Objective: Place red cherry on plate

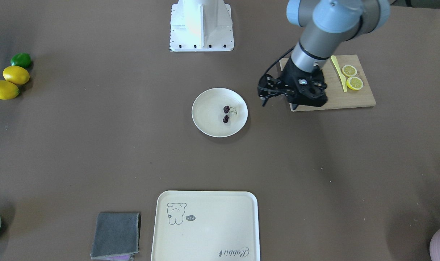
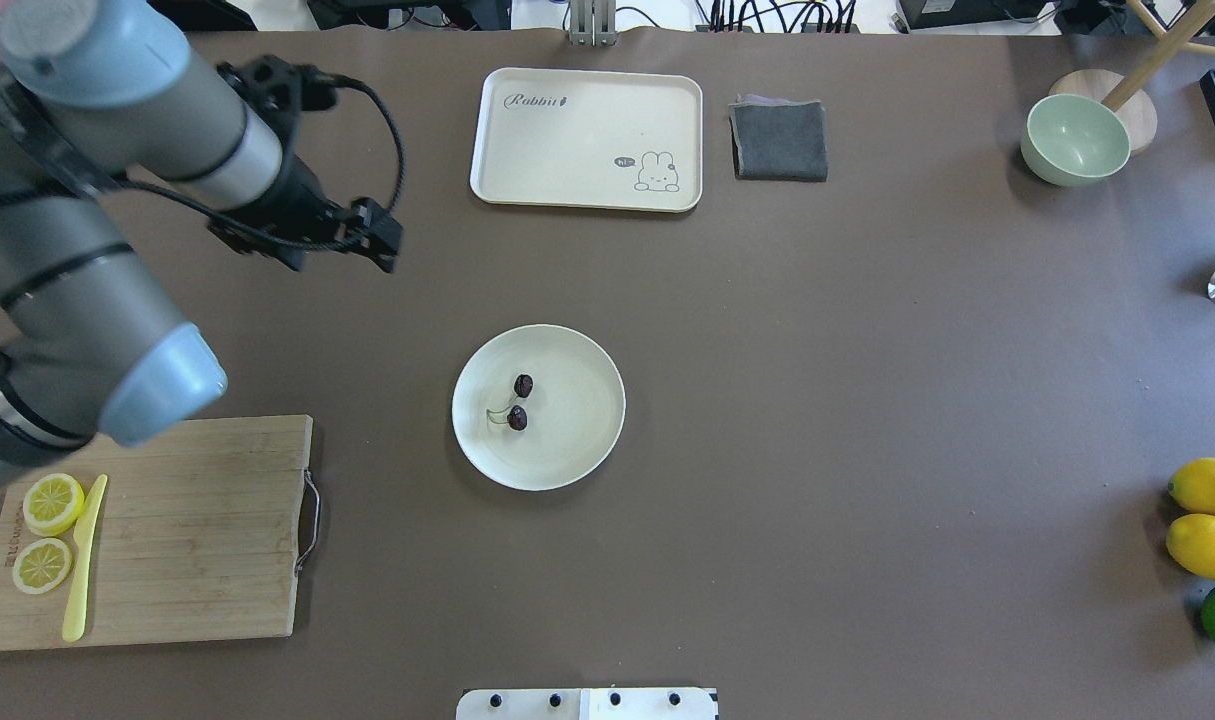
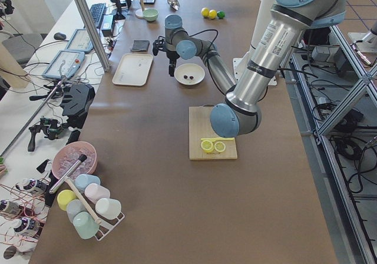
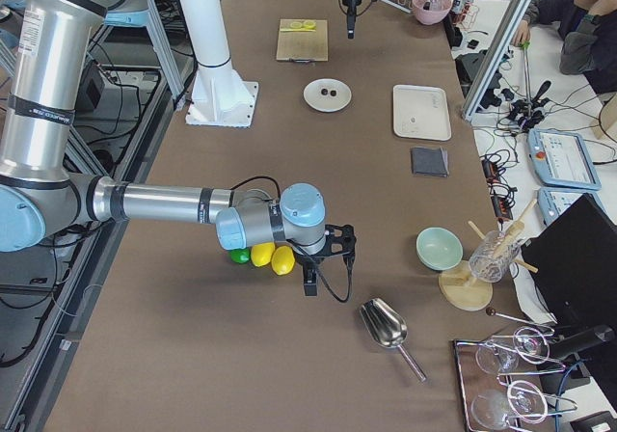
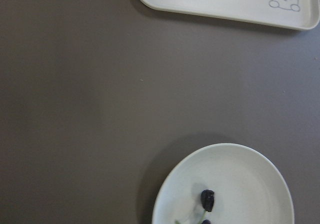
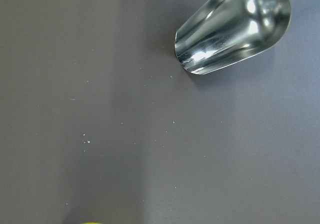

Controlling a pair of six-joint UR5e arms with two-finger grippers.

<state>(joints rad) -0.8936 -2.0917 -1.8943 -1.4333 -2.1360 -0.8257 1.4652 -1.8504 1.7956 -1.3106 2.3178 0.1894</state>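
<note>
The red cherry (image 1: 226, 114), two dark glossy balls on a pale green stem, lies on the round cream plate (image 1: 209, 108) at the table's middle, nothing touching it. The overhead view has the cherry (image 2: 517, 402) left of the plate's (image 2: 572, 415) centre. My left gripper (image 1: 264, 92) hangs above bare table beside the plate, between it and the cutting board, fingers apart and empty. Its wrist camera looks down on the cherry (image 5: 207, 200) and plate (image 5: 240, 184). My right gripper (image 4: 310, 283) hovers far off by the lemons; it is open and empty.
A cream tray (image 2: 587, 140) with a drawing and a folded grey cloth (image 2: 779, 140) lie at the far edge. A wooden cutting board (image 2: 197, 530) holds two lemon slices and a yellow knife. Lemons (image 2: 1207, 515), a lime, a green bowl (image 2: 1075, 140) and a metal scoop (image 6: 235, 26) lie on the right.
</note>
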